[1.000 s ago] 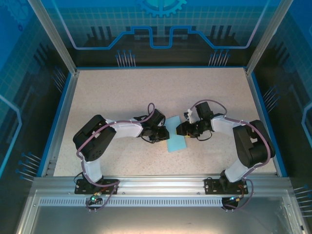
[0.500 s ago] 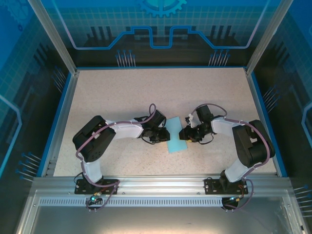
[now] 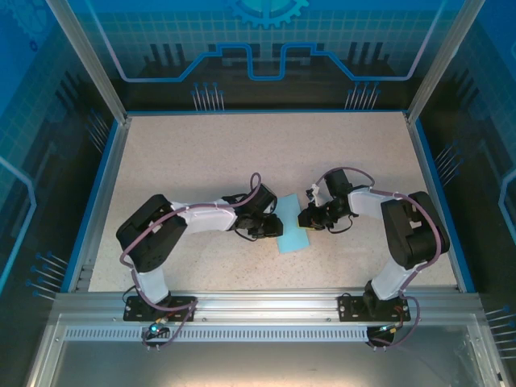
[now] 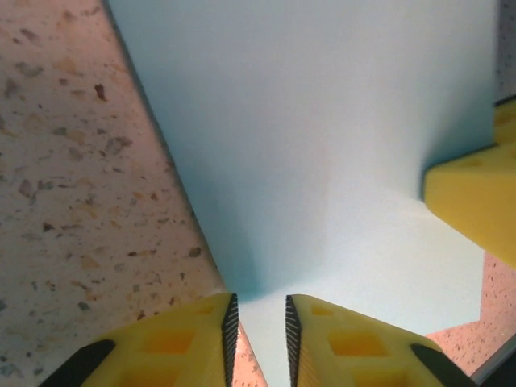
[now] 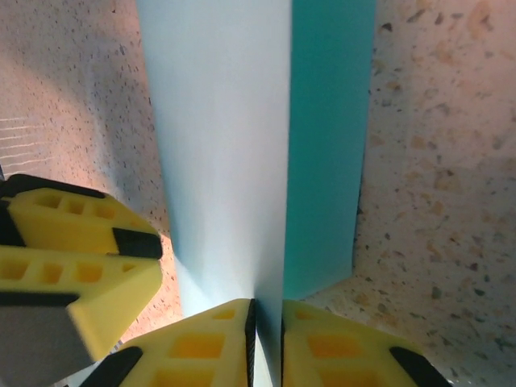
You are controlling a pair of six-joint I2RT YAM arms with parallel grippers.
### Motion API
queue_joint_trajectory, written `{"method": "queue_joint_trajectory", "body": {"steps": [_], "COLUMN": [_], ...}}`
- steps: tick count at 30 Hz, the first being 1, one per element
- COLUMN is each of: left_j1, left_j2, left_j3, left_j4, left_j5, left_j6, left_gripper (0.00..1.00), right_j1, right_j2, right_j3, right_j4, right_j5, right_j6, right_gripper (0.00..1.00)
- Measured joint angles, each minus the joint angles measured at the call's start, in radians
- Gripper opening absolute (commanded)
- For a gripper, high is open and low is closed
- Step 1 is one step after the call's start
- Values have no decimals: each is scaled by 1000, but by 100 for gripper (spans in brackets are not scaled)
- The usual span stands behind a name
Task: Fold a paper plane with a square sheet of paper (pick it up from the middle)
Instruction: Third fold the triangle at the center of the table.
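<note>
Speckled beige counter [image 3: 201, 161] spreads across the middle, and up close it's pale stone dotted with dark and rusty flecks. A blue rim [image 3: 266, 112] runs along the 12 o'clock edge and down the 9 and 3 o'clock sides. At 6 o'clock a silver slotted rail [image 3: 266, 305] crosses the near edge, with a perforated strip [image 3: 266, 332] just below it. A left aluminium post [image 3: 85, 56] rises at 10 o'clock and a right aluminium post [image 3: 447, 56] at 2. Behind, at 12, sits a blue backdrop [image 3: 161, 32] with grid lines, circuit traces and a gear emblem [image 3: 266, 10].
</note>
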Motion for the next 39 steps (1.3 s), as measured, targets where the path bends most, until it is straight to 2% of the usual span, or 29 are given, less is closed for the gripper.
{"method": "queue_joint_trajectory", "body": {"steps": [6,9,12,14,19,24,29,39], "left_j1": [-63,-139,-221,-260,-306,-325,-344,-358], "left_j2": [-118,-167,-197,-201,-179,-95,-18,30], "left_j3": [-32,-32,-37,-43,-47,-18,55,113], "left_j4": [-8,-12,-16,-20,-37,-41,-39,-33], "left_j5": [-69,-127,-174,-195,-254,-281,-307,-397], "left_j6": [87,156,222,262,335,381,407,410], "left_gripper": [48,57,60,67,72,74,75,74], "right_j1": [0,0,0,0,0,0,0,0], "right_j2": [-12,-44,-77,-96,-106,-114,-121,-121], "right_j3": [-13,-44,-76,-100,-134,-134,-134,-134], "right_j4": [18,37,58,79,111,126,127,128], "right_j5": [-3,-3,1,2,2,6,8,8], "right_j6": [53,105,161,202,276,309,319,319], "right_gripper": [8,8,8,8,8,9,9,9]}}
